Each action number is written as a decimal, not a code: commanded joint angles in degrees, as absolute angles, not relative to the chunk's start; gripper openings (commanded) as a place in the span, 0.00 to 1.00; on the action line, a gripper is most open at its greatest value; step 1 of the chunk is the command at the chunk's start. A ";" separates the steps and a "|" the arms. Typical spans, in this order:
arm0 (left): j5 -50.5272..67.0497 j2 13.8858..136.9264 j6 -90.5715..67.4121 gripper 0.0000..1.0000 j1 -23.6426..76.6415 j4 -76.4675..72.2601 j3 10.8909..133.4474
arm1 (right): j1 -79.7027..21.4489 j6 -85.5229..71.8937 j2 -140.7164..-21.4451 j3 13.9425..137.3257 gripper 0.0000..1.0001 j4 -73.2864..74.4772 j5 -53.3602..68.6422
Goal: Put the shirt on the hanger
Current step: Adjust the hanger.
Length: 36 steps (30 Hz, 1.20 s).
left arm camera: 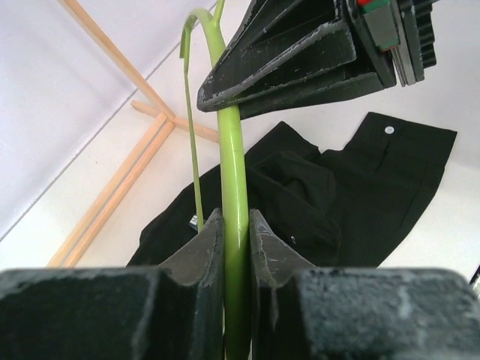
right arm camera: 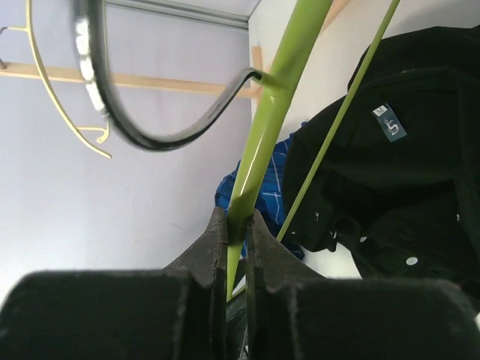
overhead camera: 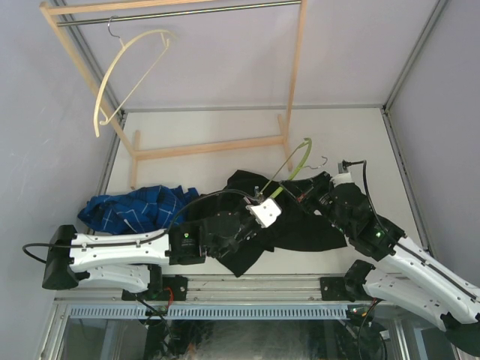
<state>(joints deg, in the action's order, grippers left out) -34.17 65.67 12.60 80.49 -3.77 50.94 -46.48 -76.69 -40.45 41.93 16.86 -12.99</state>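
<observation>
You had L tool (left arm camera: 236,229) clamped on green hanger (left arm camera: 232,150) arm, R tool (right arm camera: 238,225) pinched on it near hook (right arm camera: 161,144), black shirt (overhead camera: 300,229) lay crumpled on table (overhead camera: 225,127).

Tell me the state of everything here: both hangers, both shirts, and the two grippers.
Thin lime-green hanger: clamped by both grippers, nothing on it.
Plain black shirt: crumpled on the table, not on the hanger.
Blue plaid shirt: heaped on the table, not held.
Cream curved hanger: hanging from the metal rail, empty.
Left gripper: shut on the lime-green hanger.
Right gripper: shut on the lime-green hanger.
</observation>
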 commanded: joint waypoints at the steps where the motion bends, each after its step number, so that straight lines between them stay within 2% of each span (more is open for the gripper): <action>1: -32.25 63.61 11.26 0.24 80.96 -1.88 56.64 | -45.80 -75.31 -39.17 41.85 0.00 16.65 -13.50; 5: -31.99 62.34 9.67 0.52 80.95 -1.34 56.11 | -45.62 -74.09 -38.89 41.85 0.00 16.10 -13.53; 9: -30.05 60.64 7.49 0.69 80.95 0.22 55.55 | -45.30 -72.02 -38.15 41.87 0.00 16.26 -14.14; 16: -26.94 56.30 3.25 0.75 79.58 4.18 54.81 | -41.31 -59.16 -34.73 42.02 0.00 19.31 -11.80; 21: -21.89 52.25 -0.32 0.78 72.95 8.25 54.85 | -34.87 -49.33 -33.49 42.59 0.00 20.94 0.67; 26: -24.92 46.77 2.95 0.94 71.55 7.58 52.37 | -28.75 -42.80 -33.35 44.75 0.00 21.59 15.76; 36: -24.51 36.83 20.91 0.96 71.53 -3.22 42.68 | -25.23 -34.58 -37.55 50.15 0.00 22.25 41.29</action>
<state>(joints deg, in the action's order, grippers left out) -24.88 39.90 10.13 71.81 3.38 47.18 -25.50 -40.07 -37.08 46.57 25.30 27.51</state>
